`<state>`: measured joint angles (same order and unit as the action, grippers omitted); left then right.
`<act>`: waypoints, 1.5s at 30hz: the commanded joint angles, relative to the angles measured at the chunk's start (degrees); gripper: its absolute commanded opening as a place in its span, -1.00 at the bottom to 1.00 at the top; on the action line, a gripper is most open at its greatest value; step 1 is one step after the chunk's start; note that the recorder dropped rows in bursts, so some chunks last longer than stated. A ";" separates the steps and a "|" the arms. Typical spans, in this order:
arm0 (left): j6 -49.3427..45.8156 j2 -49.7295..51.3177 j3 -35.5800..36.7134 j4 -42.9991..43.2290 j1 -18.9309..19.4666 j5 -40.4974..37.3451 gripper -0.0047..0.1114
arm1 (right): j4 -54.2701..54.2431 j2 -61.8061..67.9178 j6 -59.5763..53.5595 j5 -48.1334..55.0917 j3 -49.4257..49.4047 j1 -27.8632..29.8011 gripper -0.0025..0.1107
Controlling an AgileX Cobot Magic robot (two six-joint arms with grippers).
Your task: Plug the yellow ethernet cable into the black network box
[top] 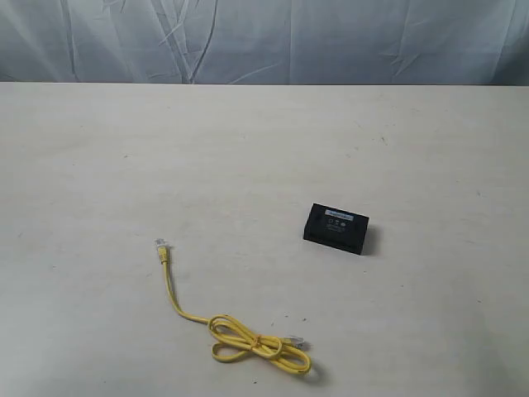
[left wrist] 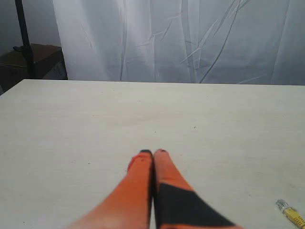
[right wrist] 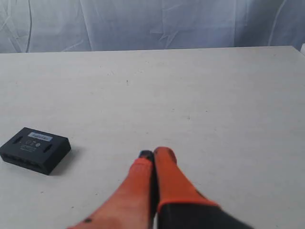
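The yellow ethernet cable lies on the table at the front in the exterior view, its tied loop near the front edge and one clear plug stretched out toward the back left. The black network box lies flat to the right of it, pale label up. Neither gripper shows in the exterior view. My left gripper is shut with nothing in it; a plug end of the cable shows well off to its side. Also shut and empty, my right gripper hovers apart from the box.
The pale table stretches back to a wrinkled white curtain. A dark stand and pole show beyond the table's corner in the left wrist view.
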<state>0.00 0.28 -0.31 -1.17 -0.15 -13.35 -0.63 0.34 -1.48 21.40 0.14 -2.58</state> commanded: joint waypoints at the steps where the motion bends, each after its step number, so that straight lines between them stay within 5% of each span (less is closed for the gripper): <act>1: 0.00 -0.28 0.31 0.32 0.15 0.13 -0.92 | 0.08 -0.34 -0.01 -0.78 -0.14 0.31 -0.95; 23: 0.00 -0.28 0.31 0.32 0.15 0.13 -0.92 | 0.11 -0.34 -0.01 -24.27 -0.14 0.31 -0.95; 34: 0.00 -0.28 0.31 0.32 0.15 0.13 -0.92 | -2.89 24.79 -0.01 9.60 22.84 0.31 -0.97; 39: 0.00 -0.28 0.31 0.32 0.15 0.13 -0.92 | -0.08 32.82 0.16 7.38 25.90 0.31 -0.97; 45: 0.00 -0.28 0.31 0.32 0.15 0.13 -0.92 | -11.27 41.26 1.48 6.00 26.80 0.21 -0.97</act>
<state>0.00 0.28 -0.31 -1.17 -0.15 -13.35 -7.96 37.53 -0.30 27.27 25.97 -2.58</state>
